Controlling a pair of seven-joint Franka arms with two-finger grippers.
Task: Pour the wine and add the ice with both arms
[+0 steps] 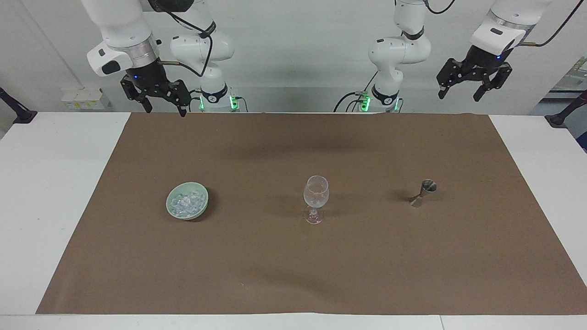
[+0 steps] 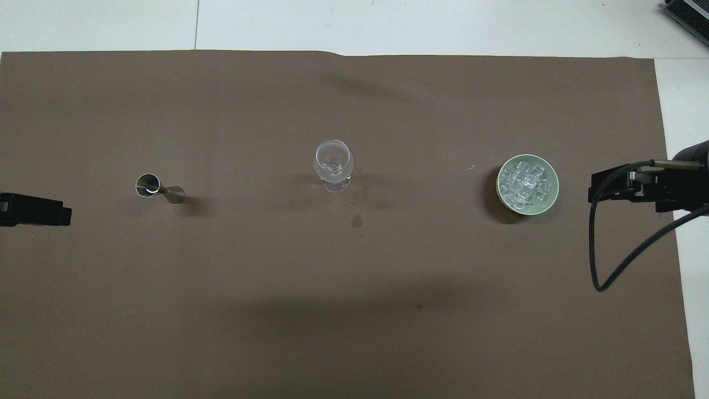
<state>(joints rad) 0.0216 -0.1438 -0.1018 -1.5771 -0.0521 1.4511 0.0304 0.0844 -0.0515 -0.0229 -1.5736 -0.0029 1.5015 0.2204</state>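
Observation:
The ice (image 1: 186, 202) is a heap of small clear chunks in a pale green bowl (image 1: 172, 211) on the brown mat toward the right arm's end; the ice shows in the overhead view (image 2: 526, 182) too. A clear stemmed glass (image 1: 316, 197) (image 2: 334, 163) stands upright at the mat's middle. A small metal jigger (image 1: 424, 192) (image 2: 158, 188) stands toward the left arm's end. My right gripper (image 1: 166, 111) (image 2: 595, 187) is open and empty, raised over the mat's end by the bowl. My left gripper (image 1: 458, 97) (image 2: 36, 201) is open and empty, raised high near its end of the table.
The brown mat (image 1: 293, 275) covers most of the white table (image 1: 55, 192). A small dark stain (image 2: 357, 221) lies on the mat just nearer to the robots than the glass. A black cable (image 2: 604, 277) loops from the right wrist.

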